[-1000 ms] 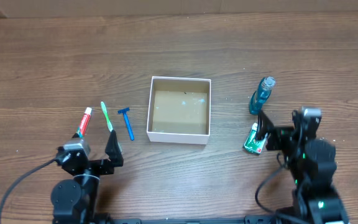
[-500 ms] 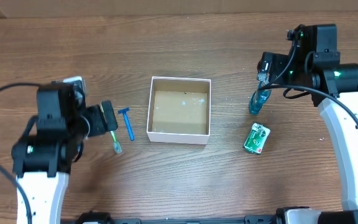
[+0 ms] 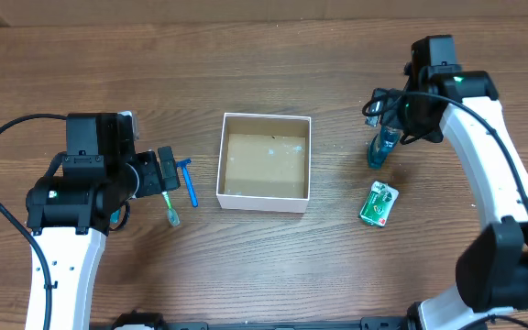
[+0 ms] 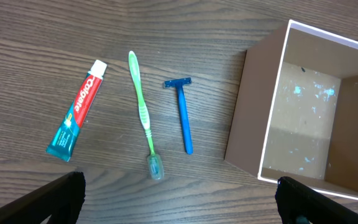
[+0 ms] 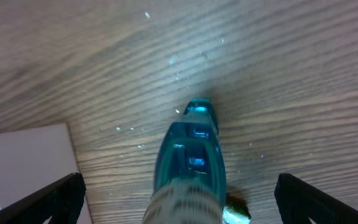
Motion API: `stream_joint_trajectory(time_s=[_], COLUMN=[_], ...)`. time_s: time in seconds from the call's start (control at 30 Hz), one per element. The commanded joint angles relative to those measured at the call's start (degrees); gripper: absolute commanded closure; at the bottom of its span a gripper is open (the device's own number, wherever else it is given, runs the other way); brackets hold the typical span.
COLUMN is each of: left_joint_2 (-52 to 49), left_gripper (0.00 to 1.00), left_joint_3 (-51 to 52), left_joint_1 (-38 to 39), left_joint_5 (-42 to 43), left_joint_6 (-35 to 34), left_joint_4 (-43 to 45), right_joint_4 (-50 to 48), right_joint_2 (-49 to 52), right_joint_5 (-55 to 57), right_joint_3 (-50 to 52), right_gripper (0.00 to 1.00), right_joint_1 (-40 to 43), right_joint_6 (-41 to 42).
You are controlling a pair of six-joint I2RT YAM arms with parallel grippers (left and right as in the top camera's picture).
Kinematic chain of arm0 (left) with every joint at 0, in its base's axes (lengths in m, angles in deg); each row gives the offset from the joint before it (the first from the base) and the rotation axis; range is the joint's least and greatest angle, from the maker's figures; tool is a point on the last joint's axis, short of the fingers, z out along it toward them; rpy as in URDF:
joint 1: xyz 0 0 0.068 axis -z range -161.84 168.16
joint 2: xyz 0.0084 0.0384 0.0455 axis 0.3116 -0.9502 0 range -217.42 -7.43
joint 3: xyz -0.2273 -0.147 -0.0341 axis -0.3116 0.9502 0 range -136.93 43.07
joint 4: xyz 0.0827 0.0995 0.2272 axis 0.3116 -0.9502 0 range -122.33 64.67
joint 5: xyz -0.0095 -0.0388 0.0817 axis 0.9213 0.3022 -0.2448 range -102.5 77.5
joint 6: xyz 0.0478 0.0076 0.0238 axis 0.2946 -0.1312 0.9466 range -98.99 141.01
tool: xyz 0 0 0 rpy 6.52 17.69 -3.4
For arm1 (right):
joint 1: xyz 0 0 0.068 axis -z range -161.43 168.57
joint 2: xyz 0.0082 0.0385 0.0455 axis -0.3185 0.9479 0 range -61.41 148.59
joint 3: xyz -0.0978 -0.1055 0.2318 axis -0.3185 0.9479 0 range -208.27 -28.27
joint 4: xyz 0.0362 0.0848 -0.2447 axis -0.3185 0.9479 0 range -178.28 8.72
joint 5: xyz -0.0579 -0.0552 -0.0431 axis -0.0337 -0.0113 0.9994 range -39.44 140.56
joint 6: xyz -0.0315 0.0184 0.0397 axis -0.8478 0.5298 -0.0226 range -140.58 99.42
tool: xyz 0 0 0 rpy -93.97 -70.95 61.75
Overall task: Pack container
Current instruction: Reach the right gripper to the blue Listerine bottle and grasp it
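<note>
**Work surface.** Brown wood-grain table [image 3: 264, 55].

**Item 1: container.** Square, shallow cardboard box [image 3: 265, 162], white outer walls and rim, brown floor with pale flecks. It sits at the centre of the overhead frame, with nothing inside it. In the left wrist view it fills the right side of the frame. In the right wrist view one white corner shows at lower left.

**Item 2: blue plastic razor** [image 3: 188, 181]. Lies flat just left of the box, head toward the top of the frame, not touching the box wall.

**Item 3: green toothbrush with a clear cap** [image 4: 143, 115]. Lies left of the razor and roughly parallel to it, capped end toward the bottom of the frame.

**Item 4: red, white and teal toothpaste tube** [image 4: 78, 111]. Lies left of the toothbrush at a slant. The overhead view hides it under the arm.

**Item 5: translucent blue bottle with a pale cap** [image 3: 381, 147]. Stands right of the box, well apart from it, and appears upright.

**Item 6: small green packet** [image 3: 379, 203]. Lies flat, lower in the frame than the bottle and near it.

**Left gripper** [image 4: 179, 202]. Hangs above the three toiletries at left. Its fingers [image 4: 48, 202] are spread wide and hold nothing.

**Right gripper** [image 5: 185, 202]. Hangs over the bottle. Its fingers [image 5: 328, 199] are spread wide to either side of the bottle, with no contact visible.
</note>
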Motion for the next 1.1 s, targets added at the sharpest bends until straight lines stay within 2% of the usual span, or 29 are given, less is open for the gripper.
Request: stream_joint_trajectory(time_s=[0.0, 0.13, 0.43, 0.57, 0.63, 0.73, 1.07], left_joint_2=[0.1, 0.1, 0.1, 0.1, 0.1, 0.1, 0.1], left_gripper=[0.00, 0.00, 0.00, 0.00, 0.00, 0.00, 0.00], left_joint_3=[-1.4, -1.4, -1.4, -1.4, -1.4, -1.4, -1.4], left_joint_1=[0.2, 0.2, 0.2, 0.2, 0.2, 0.2, 0.2], left_joint_5=[0.9, 0.8, 0.8, 0.9, 0.9, 0.9, 0.9], left_joint_6=[-0.3, -0.3, -0.3, -0.3, -0.3, -0.3, -0.3], left_joint_4=[0.0, 0.0, 0.1, 0.0, 0.0, 0.0, 0.0], right_joint_4=[0.3, 0.9, -0.7, -1.1, -0.9, -0.6, -0.1], right_joint_2=[1.4, 1.4, 1.4, 1.4, 1.4, 1.4, 1.4], right_joint_5=[0.4, 0.2, 0.2, 0.2, 0.2, 0.2, 0.2], right_joint_3=[-1.4, -1.4, 1.4, 1.4, 1.4, 1.4, 1.4], right_gripper=[0.00, 0.00, 0.11, 0.25, 0.36, 0.39, 0.55], right_joint_1=[0.2, 0.2, 0.2, 0.2, 0.2, 0.2, 0.2], right_joint_6=[1.5, 1.5, 1.5, 1.4, 1.3, 1.3, 1.3])
